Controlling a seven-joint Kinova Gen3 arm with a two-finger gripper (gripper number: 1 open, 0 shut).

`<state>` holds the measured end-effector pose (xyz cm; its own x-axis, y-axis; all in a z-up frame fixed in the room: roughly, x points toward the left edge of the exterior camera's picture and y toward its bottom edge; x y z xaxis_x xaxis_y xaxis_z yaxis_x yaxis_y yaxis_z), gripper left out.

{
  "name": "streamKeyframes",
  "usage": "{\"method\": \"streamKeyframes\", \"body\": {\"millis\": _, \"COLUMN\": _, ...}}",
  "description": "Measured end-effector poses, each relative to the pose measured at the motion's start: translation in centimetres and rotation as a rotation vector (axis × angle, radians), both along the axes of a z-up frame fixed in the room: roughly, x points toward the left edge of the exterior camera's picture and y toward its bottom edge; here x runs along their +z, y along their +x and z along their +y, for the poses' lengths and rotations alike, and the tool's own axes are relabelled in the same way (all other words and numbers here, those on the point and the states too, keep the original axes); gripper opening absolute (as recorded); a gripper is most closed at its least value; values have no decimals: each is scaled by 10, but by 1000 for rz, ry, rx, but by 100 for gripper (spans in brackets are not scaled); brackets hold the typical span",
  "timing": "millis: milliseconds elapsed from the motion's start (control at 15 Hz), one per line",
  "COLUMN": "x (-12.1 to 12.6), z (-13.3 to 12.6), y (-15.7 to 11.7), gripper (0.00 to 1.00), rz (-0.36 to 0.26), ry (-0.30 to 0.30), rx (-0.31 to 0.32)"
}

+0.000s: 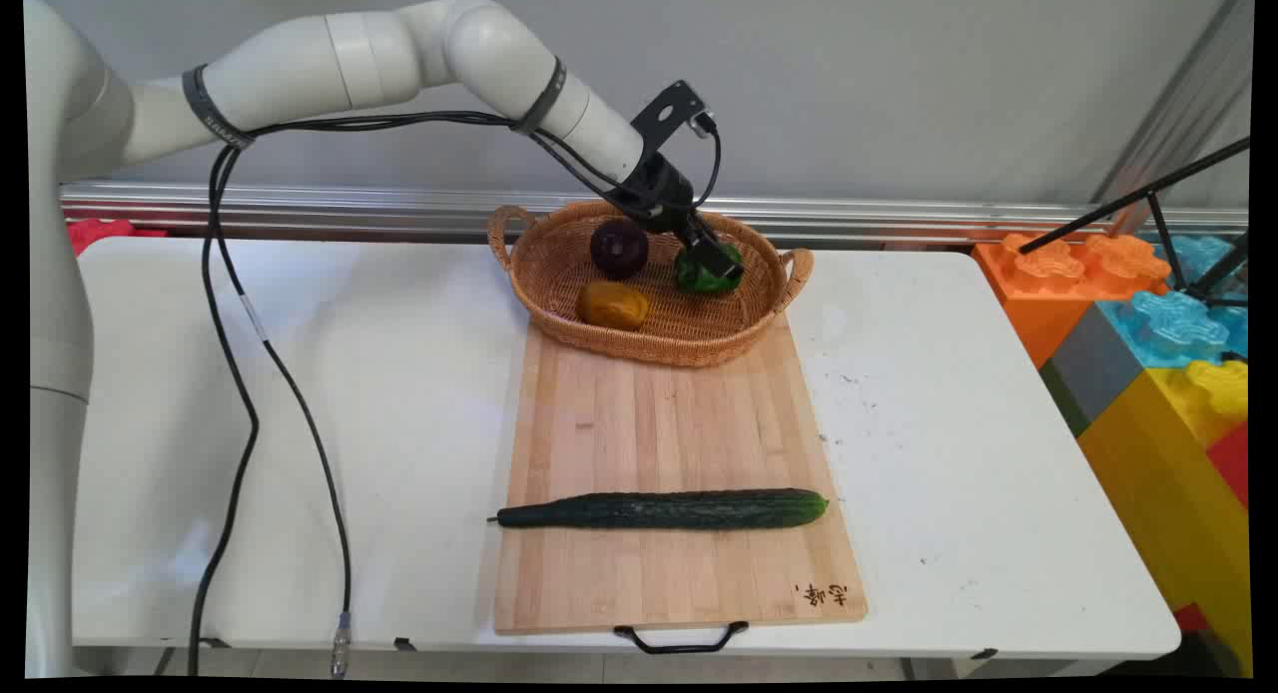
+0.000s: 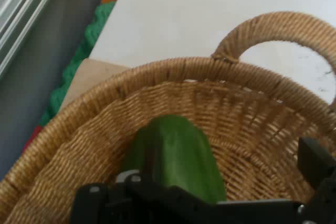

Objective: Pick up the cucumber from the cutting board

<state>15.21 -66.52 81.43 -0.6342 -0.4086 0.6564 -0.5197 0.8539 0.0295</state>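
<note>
So in the main view the arm reaches down into the wicker basket at the far end of the cutting board, and the end effector sits right on the green pepper in the basket's right half. The pepper is directly under the tip, touching it as far as one can see. A dark purple vegetable is just to the pepper's left and a yellow-brown one sits nearer the board. A cucumber lies across the board's near end, well apart from the basket. On the hand view, the pepper rises straight up from the linkage with its long axis running away from the camera toward the basket's rim and handle. The gripper is open, not clamped on the pepper.
</note>
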Motion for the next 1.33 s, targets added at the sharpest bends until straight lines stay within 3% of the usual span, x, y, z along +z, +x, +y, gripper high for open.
{"method": "streamKeyframes", "body": {"millis": 333, "x": 28, "z": 10, "y": 4, "gripper": 100, "rz": 67, "ry": 31, "rx": -19}}
{"method": "streamKeyframes", "body": {"millis": 667, "x": 80, "z": 63, "y": 18, "gripper": 100, "rz": 130, "ry": 146, "rx": -79}}
{"method": "streamKeyframes", "body": {"millis": 1000, "x": 100, "z": 125, "y": 35, "gripper": 100, "rz": 101, "ry": 244, "rx": -125}}
{"method": "streamKeyframes", "body": {"millis": 1333, "x": 91, "z": 180, "y": 38, "gripper": 100, "rz": 53, "ry": 287, "rx": -191}}
